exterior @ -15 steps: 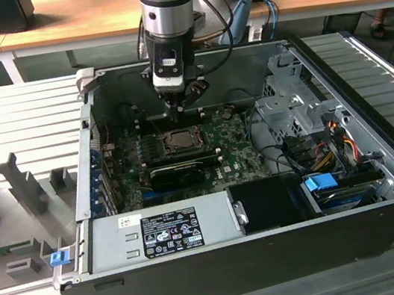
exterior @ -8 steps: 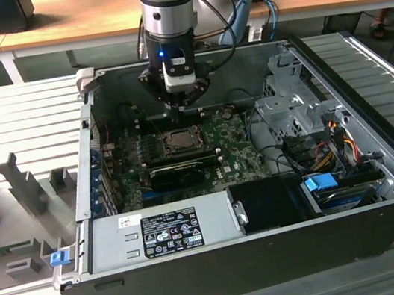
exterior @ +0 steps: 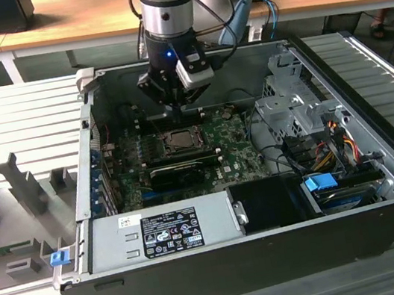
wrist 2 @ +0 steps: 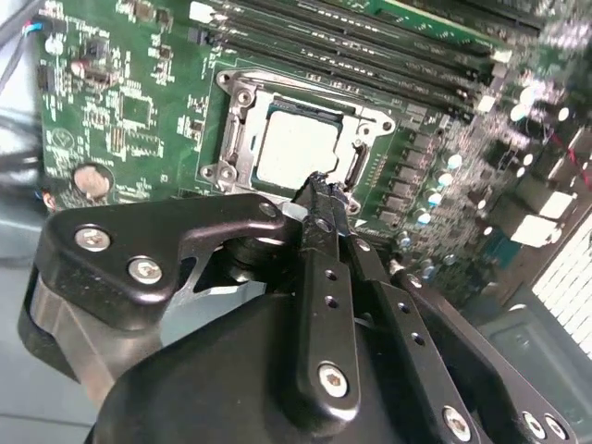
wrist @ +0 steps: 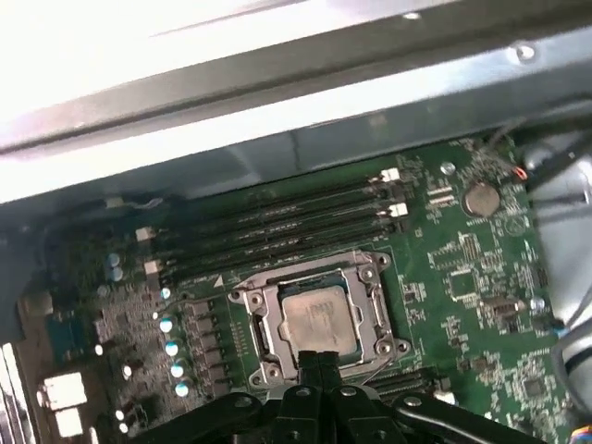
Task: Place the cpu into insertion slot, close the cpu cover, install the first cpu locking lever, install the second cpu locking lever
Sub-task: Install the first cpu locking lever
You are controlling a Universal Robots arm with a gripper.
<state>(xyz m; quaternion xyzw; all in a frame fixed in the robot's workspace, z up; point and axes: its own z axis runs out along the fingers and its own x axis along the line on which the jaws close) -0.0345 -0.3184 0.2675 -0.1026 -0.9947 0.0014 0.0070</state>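
Nearest the lens in the second wrist view, the gripper (wrist 2: 324, 190) is seen from behind its black links; its two fingers are drawn together to a narrow tip, and nothing is seen held between them; the tip is poised just above the near edge of the insertion slot (wrist: 242, 297).

One cpu (wrist 2: 298, 148) is seated in that slot, its pale face showing through the window of the one cpu cover (wrist: 375, 301), which is laid flat around it; whether the locking levers are latched cannot be told.

Both wrist views show one round coin cell (wrist 2: 90, 180) on the green motherboard (wrist: 462, 277), well apart from the slot; four long dark memory slots (wrist: 277, 231) are counted in the first wrist view, running beside the socket's far side.

What the wrist views leave out is given by the exterior view: the single arm (exterior: 166, 9) is lowered into an open computer case (exterior: 224, 264); one grey power supply (exterior: 162, 233) lies along the near wall, one metal drive cage (exterior: 288, 102) stands at the exterior view's right, and a wooden desk (exterior: 70, 21) runs behind.
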